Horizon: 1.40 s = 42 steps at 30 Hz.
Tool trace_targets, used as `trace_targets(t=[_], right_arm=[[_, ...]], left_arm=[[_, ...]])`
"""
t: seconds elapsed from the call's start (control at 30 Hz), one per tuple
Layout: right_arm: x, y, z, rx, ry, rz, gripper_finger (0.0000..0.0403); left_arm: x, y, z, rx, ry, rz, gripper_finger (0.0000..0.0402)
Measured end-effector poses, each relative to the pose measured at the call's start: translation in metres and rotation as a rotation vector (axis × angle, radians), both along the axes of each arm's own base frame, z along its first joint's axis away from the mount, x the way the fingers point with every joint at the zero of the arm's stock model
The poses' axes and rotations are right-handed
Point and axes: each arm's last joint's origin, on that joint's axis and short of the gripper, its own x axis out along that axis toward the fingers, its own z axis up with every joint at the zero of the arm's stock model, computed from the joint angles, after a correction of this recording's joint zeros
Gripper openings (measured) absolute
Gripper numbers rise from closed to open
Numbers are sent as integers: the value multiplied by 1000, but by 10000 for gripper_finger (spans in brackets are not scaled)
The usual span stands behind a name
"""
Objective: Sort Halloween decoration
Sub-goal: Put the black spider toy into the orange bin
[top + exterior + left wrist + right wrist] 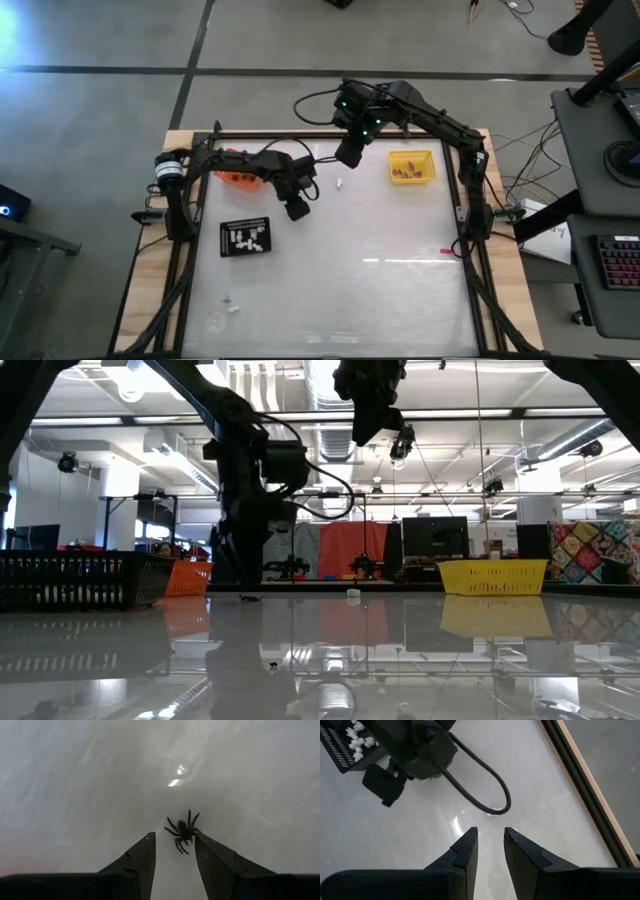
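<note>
A tiny black spider decoration (182,831) lies flat on the white table. My left gripper (174,838) points down at it, open, and the spider sits just past the fingertips, close to one finger (205,845). In the high view this gripper (297,208) hangs to the right of the orange tray (238,179) and the black tray (245,237), which holds several white trinkets. One small white trinket (340,184) lies loose on the table. My right gripper (490,836) is open with nothing between its fingers. It hangs high over the table's far middle (350,152).
A yellow tray (411,166) with brownish pieces stands at the far right. Small pale bits (232,301) lie near the front left. A black frame (470,200) runs round the table. The left arm's cable (485,785) loops below my right gripper.
</note>
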Motion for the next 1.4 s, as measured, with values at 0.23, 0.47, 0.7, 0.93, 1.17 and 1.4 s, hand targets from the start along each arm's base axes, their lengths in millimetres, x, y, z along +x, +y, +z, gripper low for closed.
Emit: trace_targets(t=[0.23,0.47,0.7,0.93,1.17,1.4], right_arm=[[0,0,0,1,-1,0,86],[0,0,0,1,-2,0,86],[0,0,0,0,-3,0,86],[0,0,0,-5,-1,10,86],[0,0,0,-7,-1,16,86],[0,0,1,-12,0,26,86]], left_arm=[[4,0,-12,-54,7,3,120],[7,2,-31,-41,76,63,119],[7,3,-35,-22,88,-10,82],[2,8,-19,27,47,-58,13],[-14,34,-1,133,52,43,38],[-13,35,-1,28,-24,-61,101]])
